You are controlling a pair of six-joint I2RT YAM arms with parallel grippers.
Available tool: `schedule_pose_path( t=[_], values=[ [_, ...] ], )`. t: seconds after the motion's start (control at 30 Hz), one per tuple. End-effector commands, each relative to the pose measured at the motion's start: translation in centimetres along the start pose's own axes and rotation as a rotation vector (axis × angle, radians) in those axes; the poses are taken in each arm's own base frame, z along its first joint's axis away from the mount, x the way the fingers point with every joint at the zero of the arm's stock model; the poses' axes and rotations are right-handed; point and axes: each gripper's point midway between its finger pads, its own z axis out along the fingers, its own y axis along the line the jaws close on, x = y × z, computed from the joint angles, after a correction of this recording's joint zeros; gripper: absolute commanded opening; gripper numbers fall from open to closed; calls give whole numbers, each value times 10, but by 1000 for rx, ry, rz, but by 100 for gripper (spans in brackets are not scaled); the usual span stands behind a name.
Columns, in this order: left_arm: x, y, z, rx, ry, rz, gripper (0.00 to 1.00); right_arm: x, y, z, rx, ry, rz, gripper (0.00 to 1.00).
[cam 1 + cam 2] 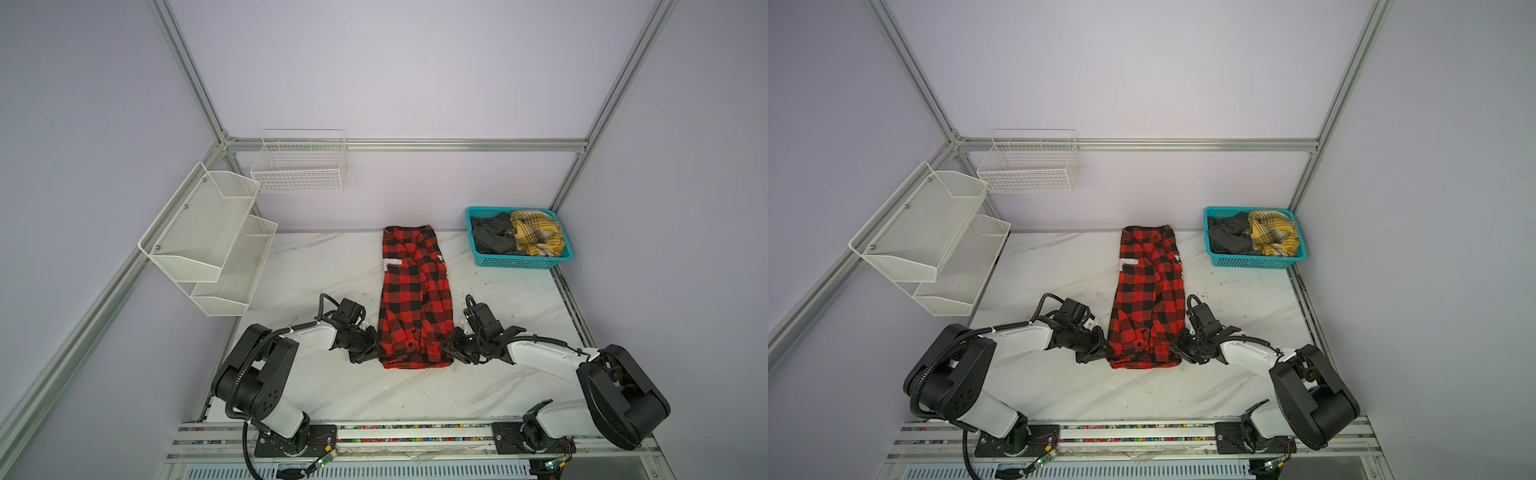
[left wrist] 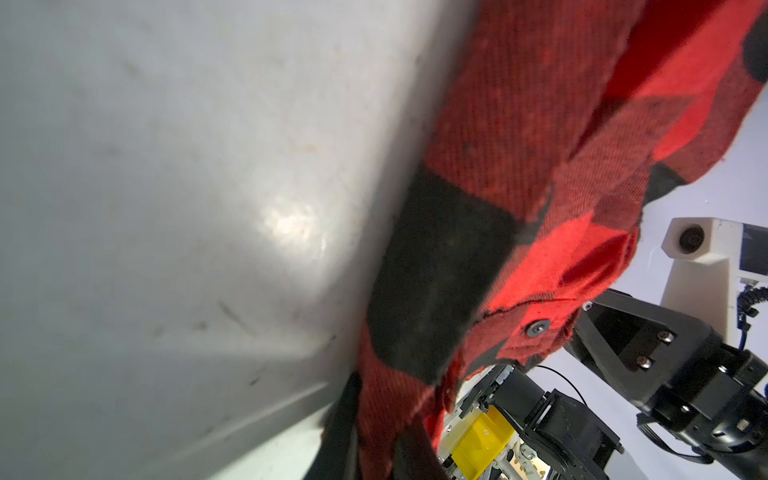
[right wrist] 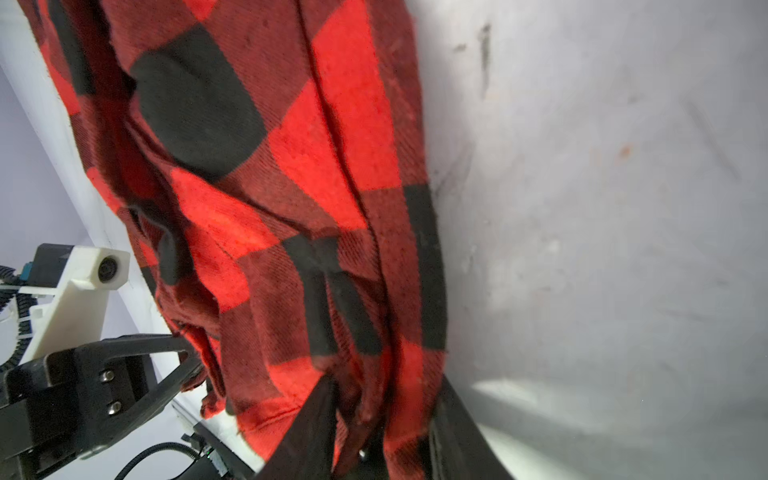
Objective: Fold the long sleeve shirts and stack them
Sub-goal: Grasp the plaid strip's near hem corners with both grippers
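Since both arms sit at the near hem, we judge the end-to-end fold is starting. In both top views the red-and-black buffalo-check cloth shirt (image 1: 415,299) (image 1: 1148,299) lies long & narrow on the white marble table (image 1: 311,270), with left gripper (image 1: 374,351) & right gripper (image 1: 451,347) at its near corners. The yellow plaid shirt (image 1: 536,232) & dark grey shirt (image 1: 492,239) sit in the teal plastic basket (image 1: 519,262).

Left wrist: hem (image 2: 415,399) pinched at our finger (image 2: 338,436), so clamped.

Right wrist: cloth (image 3: 291,187) bunched btwn fingers (image 3: 309,428), jaws apart; grip can't be told.

Next: lift both corners evenly, carry twd far end.
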Motion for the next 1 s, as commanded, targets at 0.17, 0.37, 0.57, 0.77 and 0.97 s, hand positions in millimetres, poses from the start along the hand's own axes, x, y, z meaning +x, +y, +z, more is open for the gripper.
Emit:
schedule_pose_path(
  t=[0.17, 0.37, 0.57, 0.77, 0.97],
  values=[
    [16, 32, 10, -115, 31, -31, 11, 1, 6, -3, 8, -6, 7, 22],
    [16, 22, 7, -106, 23, -14, 6, 2, 14, -14, 18, -33, -14, 9],
    [18, 14, 0, -95, 12, 9, 1, 6, 18, -24, 17, -43, -9, 4],
    [21, 2, -8, -89, -6, 52, 0, 21, 25, -23, 35, -21, -30, 0],
    [25, -2, -15, -90, -17, 82, 0, 30, 34, -31, 64, -34, -52, 0]
  ],
)
